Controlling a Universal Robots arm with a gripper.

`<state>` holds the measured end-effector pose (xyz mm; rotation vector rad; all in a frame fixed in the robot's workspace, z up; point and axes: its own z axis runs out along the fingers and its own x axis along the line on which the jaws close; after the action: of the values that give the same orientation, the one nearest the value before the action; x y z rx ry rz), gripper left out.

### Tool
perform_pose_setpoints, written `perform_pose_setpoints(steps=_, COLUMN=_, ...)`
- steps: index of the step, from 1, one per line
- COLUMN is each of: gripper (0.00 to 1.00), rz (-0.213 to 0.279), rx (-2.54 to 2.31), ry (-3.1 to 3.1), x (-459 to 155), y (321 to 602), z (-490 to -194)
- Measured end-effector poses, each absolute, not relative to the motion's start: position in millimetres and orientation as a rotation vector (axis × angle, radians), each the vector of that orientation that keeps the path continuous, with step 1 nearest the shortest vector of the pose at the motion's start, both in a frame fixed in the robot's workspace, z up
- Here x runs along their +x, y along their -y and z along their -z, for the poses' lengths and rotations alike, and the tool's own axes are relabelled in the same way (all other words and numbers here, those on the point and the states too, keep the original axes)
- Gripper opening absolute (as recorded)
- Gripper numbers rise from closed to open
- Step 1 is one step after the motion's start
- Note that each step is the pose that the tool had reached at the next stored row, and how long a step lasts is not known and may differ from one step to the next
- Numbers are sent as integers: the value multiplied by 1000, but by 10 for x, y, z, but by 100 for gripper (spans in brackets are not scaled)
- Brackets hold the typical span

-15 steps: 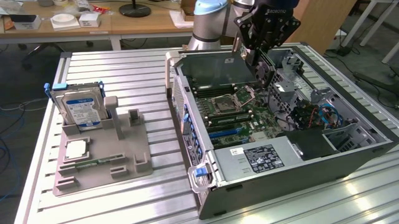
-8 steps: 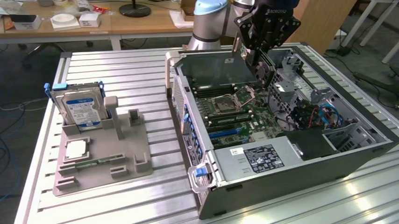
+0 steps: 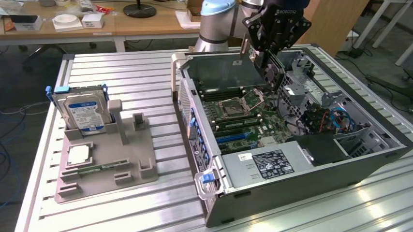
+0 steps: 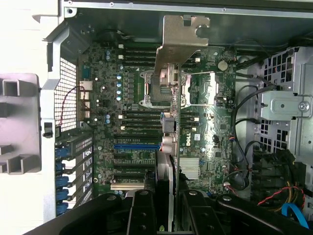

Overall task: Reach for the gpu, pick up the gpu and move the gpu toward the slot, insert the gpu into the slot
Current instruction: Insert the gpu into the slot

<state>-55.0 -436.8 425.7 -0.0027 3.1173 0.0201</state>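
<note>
**GPU held edge-on above the open tower**

Exterior view: the gripper (image 3: 266, 72) hangs over the far part of the open computer case (image 3: 290, 193), its fingers closed on the middle of the gpu (image 3: 223, 72). The card shows as a dark flat panel. Its long axis runs from the exterior view's upper left to its lower right, and its broad face is turned to the near side. It is raised clear of the motherboard (image 3: 252, 116), close to the case's far wall. Open room lies below it and toward the near side. A metal drive cage (image 3: 293, 92) and coloured cables (image 3: 329, 121) crowd the exterior view's right. On the table (image 3: 129, 72), well apart to the exterior view's left, a grey holder (image 3: 139, 166) carries a blue-labelled hard drive (image 3: 84, 113).

Wrist view: the fingers (image 4: 142, 210) clamp the gpu (image 4: 165, 181) from both sides. The card is seen edge-on as a thin strip leading away to its silver end bracket (image 4: 178, 44). Beneath it lie the CPU socket (image 4: 146, 98) and a blue expansion slot (image 4: 137, 146), which runs crosswise to the strip.
</note>
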Motion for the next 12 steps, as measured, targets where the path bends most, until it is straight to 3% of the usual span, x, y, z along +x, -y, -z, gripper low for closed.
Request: perform_pose_setpoints(steps=12, gripper=27, rz=-29, rx=-166, ry=-3114, x=-550, y=4368, z=-4257)
